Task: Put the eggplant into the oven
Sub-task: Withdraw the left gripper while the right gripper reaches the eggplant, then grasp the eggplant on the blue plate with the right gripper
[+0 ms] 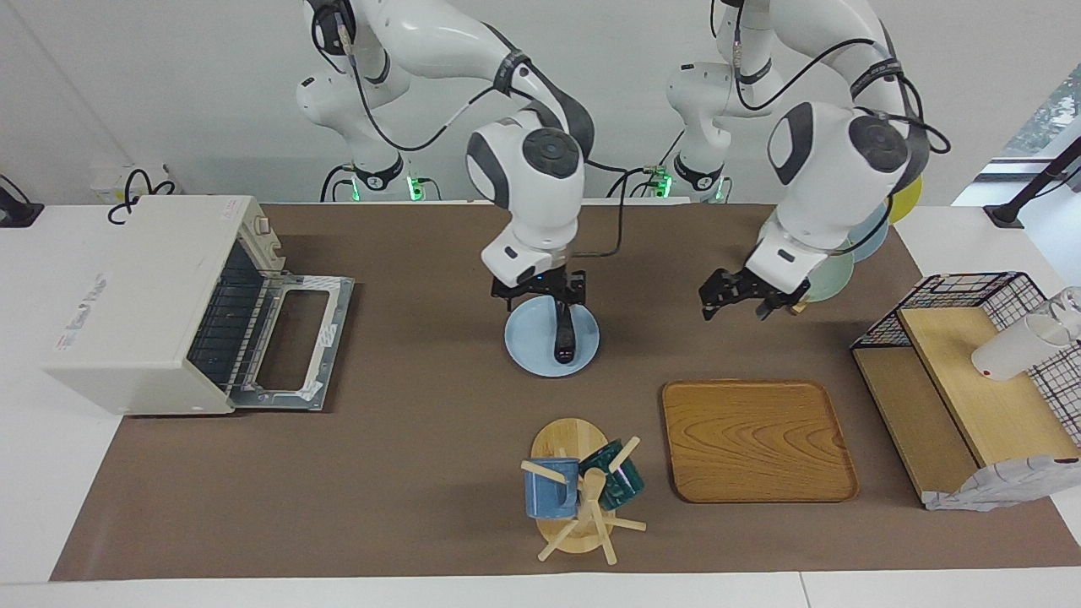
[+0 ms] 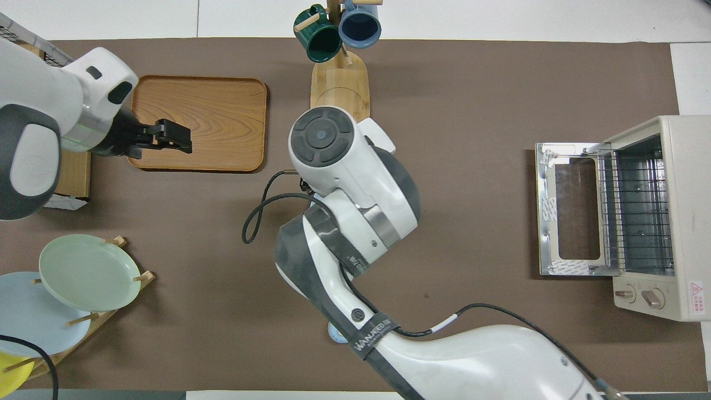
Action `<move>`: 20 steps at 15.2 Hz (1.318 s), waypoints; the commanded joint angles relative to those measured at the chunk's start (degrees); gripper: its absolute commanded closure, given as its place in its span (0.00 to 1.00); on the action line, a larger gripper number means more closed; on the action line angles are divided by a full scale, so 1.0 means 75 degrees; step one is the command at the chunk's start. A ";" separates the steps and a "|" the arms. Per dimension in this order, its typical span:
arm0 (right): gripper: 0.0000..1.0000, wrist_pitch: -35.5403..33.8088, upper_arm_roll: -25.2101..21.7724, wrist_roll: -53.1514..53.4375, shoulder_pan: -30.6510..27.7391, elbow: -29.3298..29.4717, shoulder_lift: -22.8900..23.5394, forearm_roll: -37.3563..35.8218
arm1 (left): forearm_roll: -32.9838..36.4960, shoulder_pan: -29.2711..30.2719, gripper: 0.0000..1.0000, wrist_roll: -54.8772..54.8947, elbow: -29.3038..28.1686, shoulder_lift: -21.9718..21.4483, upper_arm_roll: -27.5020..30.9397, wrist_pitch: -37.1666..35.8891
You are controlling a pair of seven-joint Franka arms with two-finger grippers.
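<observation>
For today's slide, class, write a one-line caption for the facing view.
Right end effector poised over the eggplant on its light blue plate; oven door open, left arm moving away.

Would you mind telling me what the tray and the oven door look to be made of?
The tray looks like wood or a wood-look laminate: curved brown grain, smooth low-sheen finish. The oven door, lying open, seems to be a bright metal frame around a clear pane, probably glass; the mat shows through it.

Both end effectors [image 1: 540,297] [image 1: 733,306] open — raised.
</observation>
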 commanded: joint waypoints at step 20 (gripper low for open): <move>0.61 0.1543 -0.0014 0.0649 0.1214 -0.0634 0.0930 -0.1113 | 0.0671 0.0181 0.00 0.0172 -0.0211 -0.1267 -0.0091 -0.1306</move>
